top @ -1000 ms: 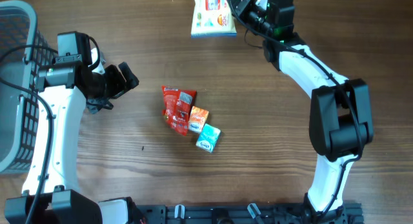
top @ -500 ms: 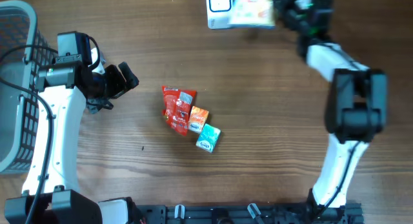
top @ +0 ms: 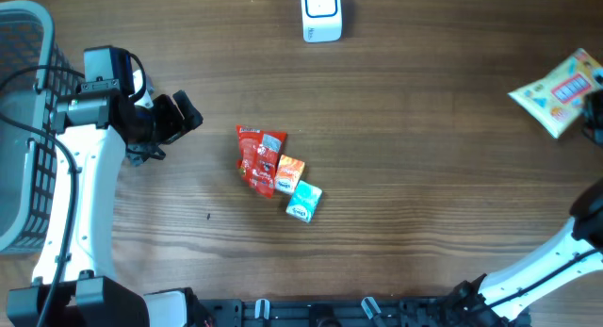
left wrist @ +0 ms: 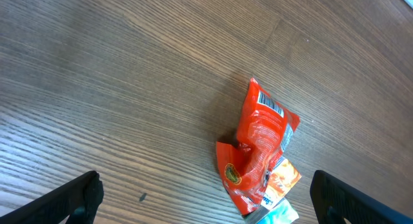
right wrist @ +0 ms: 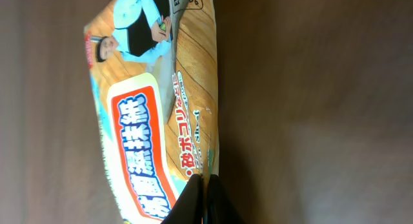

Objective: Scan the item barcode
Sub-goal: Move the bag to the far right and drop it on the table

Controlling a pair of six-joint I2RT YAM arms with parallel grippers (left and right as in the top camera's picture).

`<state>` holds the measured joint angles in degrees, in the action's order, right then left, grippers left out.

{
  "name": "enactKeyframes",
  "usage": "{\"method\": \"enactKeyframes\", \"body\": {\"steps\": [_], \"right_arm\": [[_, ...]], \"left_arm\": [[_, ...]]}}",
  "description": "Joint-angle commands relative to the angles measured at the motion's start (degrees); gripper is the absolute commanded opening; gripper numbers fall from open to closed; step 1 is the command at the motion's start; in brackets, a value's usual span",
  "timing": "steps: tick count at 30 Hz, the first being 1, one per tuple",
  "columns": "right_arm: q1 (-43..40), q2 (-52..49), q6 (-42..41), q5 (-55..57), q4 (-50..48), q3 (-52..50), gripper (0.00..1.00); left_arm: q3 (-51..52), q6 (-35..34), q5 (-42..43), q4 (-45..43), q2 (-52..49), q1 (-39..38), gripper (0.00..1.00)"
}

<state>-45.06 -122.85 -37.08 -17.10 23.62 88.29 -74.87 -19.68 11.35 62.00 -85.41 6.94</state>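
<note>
My right gripper (right wrist: 205, 197) is shut on the edge of a yellow printed packet of cleaning wipes. From overhead that packet (top: 556, 89) hangs at the far right edge, with the right gripper (top: 595, 106) mostly cut off by the frame. A white barcode scanner (top: 321, 14) sits at the table's far middle edge. My left gripper (top: 179, 115) hovers open at the left, nothing between its fingers (left wrist: 77, 195). A red packet (top: 258, 157), an orange packet (top: 290, 169) and a teal packet (top: 303, 201) lie piled mid-table; the red packet (left wrist: 261, 143) shows a barcode in the left wrist view.
A grey wire basket (top: 19, 129) stands at the left edge behind the left arm. Bare wood lies between the pile and the scanner.
The right arm has swung the yellow packet from beside the scanner at the far middle out to the far right edge, uncovering the scanner. The left arm has not moved.
</note>
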Motion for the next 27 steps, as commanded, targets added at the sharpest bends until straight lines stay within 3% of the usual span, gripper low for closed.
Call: {"method": "enactKeyframes", "body": {"steps": [1,5,6,9,12,14,17,18,20,24,27], "right_arm": [[-3.28,1.57,3.93,2.56,1.2,0.33,0.05],[-7.32,4.55,0.57,-2.25,5.53,0.98,0.44],[-8.07,6.6,0.46,-2.27,6.62,1.03,1.0],[-8.52,14.99,0.72,-3.19,8.41,1.03,0.99],[-4.17,24.24,2.6,-19.87,9.81,1.03,1.0],[7.43,26.86,9.53,-27.8,17.16,1.01,1.0],[20.72,26.03,23.82,-27.74,24.57,-0.39,1.0],[29.94,25.09,32.39,-27.69,28.11,-1.7,1.0],[39.95,24.3,37.07,-27.06,29.57,-4.15,1.0],[58.34,21.97,35.56,-19.96,29.22,-6.51,1.0],[66.82,19.87,25.81,-12.74,29.03,-6.69,1.0]], "left_arm": [[-0.68,-0.5,-0.33,-0.02,-0.15,0.33,1.0],[-0.68,-0.5,-0.35,0.0,-0.15,0.31,1.0],[-0.68,-0.5,-0.35,-0.02,-0.15,0.31,1.0],[-0.68,-0.5,-0.33,-0.02,-0.15,0.33,1.0],[-0.68,-0.5,-0.35,-0.02,-0.15,0.33,1.0],[-0.68,-0.5,-0.33,0.0,-0.15,0.33,1.0],[-0.68,-0.5,-0.33,0.0,-0.15,0.33,1.0],[-0.68,-0.5,-0.35,-0.02,-0.15,0.31,1.0],[-0.68,-0.5,-0.35,0.0,-0.15,0.31,1.0],[-0.68,-0.5,-0.35,-0.02,-0.15,0.33,1.0],[-0.68,-0.48,-0.33,0.0,-0.15,0.31,1.0]]}}
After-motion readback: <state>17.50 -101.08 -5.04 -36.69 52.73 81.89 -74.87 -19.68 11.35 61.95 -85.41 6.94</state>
